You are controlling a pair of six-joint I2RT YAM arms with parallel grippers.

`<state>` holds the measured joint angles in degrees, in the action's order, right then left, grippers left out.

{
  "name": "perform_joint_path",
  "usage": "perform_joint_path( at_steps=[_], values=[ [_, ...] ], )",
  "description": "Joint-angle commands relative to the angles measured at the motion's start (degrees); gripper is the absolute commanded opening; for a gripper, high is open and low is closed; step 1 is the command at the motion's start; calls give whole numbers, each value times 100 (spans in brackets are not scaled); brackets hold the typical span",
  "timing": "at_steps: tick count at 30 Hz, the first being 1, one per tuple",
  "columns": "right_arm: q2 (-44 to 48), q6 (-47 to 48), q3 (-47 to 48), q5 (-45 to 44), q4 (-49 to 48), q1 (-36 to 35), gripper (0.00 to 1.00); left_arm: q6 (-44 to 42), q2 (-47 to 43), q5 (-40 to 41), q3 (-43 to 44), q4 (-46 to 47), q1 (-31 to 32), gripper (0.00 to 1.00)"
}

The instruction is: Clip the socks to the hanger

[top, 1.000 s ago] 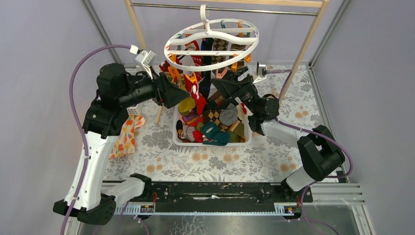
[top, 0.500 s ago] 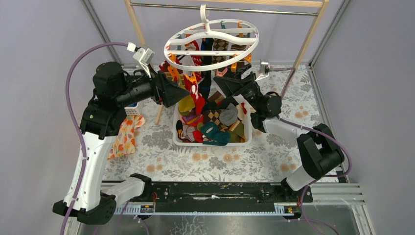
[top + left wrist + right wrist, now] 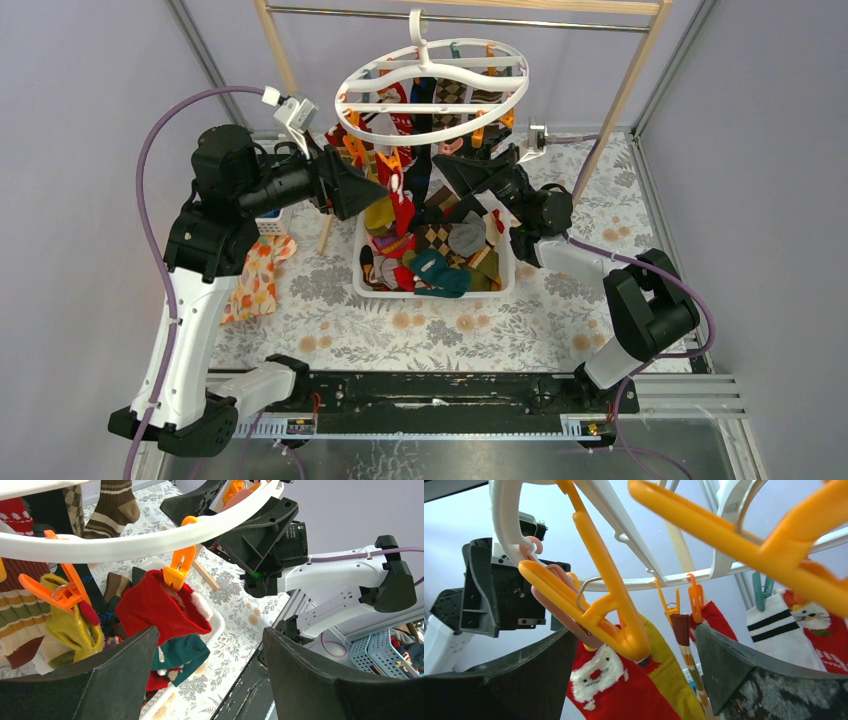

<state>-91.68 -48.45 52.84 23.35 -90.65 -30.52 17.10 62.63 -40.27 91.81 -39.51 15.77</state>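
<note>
Right tool [image 3: 447,166] wide, nudged closer under hanger [image 3: 430,103]; left tool [image 3: 379,190] wide, nearly unmoved.

Nearest orange clip [image 3: 724,530] blurred and cropped, hanger [image 3: 125,542] ring cut off both sides

Robotics lab test cell, dressed with household laundry props. Plain lavender wall panels [image 3: 90,120] are boxing in the table on three sides, with bare metal frame posts [image 3: 205,60] running up the corners. The left arm [image 3: 190,330] and right arm [image 3: 640,320] are sitting bolted to a black base rail [image 3: 430,390] at the near edge, with purple cables [image 3: 150,180] looping off them. A floral tablecloth [image 3: 480,325] is covering the tabletop. A wooden-framed rail [image 3: 630,85] is standing at the back, carrying the hanger [image 3: 342,95]. A white bin [image 3: 358,270] is holding the socks [image 3: 435,265]. The left wrist view is showing blue plastic baskets [image 3: 375,647] beyond the table edge.
</note>
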Motion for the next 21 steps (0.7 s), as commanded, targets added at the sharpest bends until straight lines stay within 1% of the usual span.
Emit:
perform_joint_path(
  at_steps=[1, 6, 9, 14, 18, 21],
  values=[
    [209, 578, 99, -334, -252, 29, 94, -48, 9, -249, 89, 129, 40, 84],
    [218, 737, 151, -66, -304, 29, 95, -57, -12, -297, 87, 145, 40, 85],
    [194, 757, 106, 67, -508, 29, 96, -58, -25, -351, 64, 168, 40, 87],
    [290, 789, -236, 3, -733, 30, 96, -106, -60, -484, 26, 172, 40, 96],
    [385, 810, -623, -39, -735, 29, 97, -106, -67, -508, -5, 171, 36, 97],
    [419, 821, -743, -132, -735, 29, 97, -94, -75, -510, -15, 174, 40, 98]
  ],
)
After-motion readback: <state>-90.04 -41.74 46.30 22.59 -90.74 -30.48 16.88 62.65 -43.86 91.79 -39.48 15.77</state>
